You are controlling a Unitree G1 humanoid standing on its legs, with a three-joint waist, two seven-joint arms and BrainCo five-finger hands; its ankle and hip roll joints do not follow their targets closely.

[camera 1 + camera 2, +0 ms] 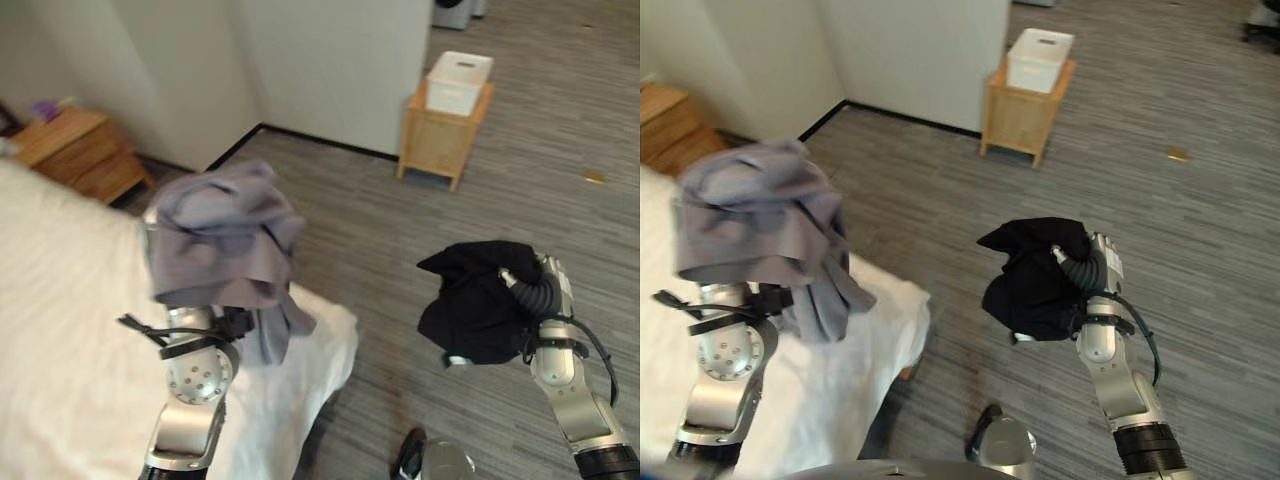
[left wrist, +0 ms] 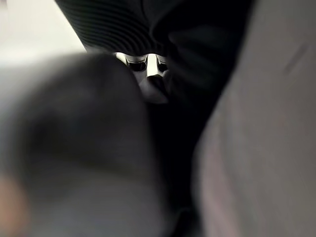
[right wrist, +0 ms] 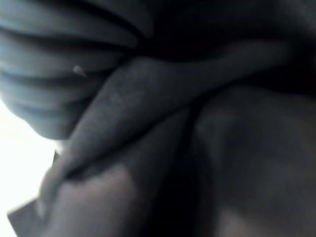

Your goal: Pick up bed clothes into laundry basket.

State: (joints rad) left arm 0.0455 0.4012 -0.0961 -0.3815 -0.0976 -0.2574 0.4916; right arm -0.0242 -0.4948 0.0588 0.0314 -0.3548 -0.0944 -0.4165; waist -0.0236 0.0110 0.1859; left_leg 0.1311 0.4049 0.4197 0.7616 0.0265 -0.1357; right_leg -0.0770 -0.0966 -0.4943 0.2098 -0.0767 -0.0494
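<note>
Soft even daylight in rm; wrist views dark, badly blurred.

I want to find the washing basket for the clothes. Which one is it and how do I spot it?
Look across the grey wood floor to the pale wall's corner. There stands a small wooden stand, and the white laundry basket sits on top of it. It is the only white box with slotted handles, far from the bed.
</note>
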